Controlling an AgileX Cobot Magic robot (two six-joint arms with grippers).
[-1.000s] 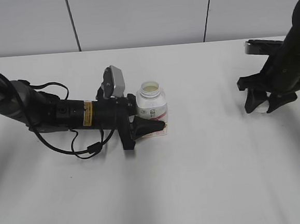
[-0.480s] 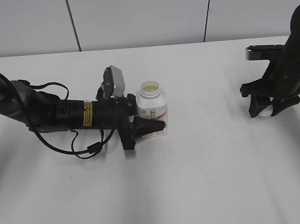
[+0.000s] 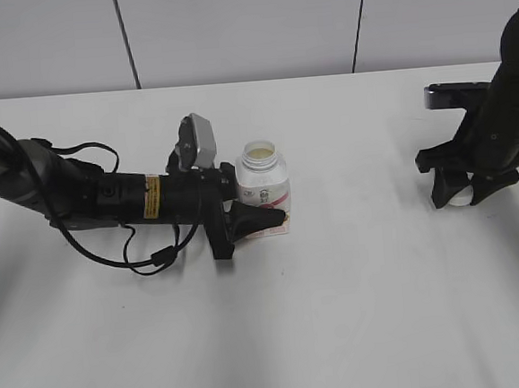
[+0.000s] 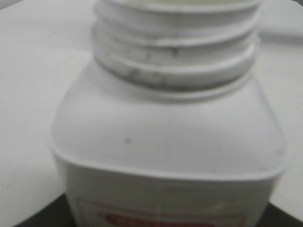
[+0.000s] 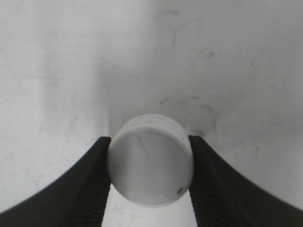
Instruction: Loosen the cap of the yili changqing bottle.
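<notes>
On a white bench [image 3: 341, 313], the left jaws [image 3: 260, 219] were clamped around the lower body of the yili changqing bottle [image 3: 263, 186], which stood upright with its threaded neck bare and open. Well apart from it, the right jaws [image 3: 460, 193] pointed down at the bench and held the cap [image 5: 150, 166] pinched between their two dark fingers [image 5: 94, 179].
</notes>
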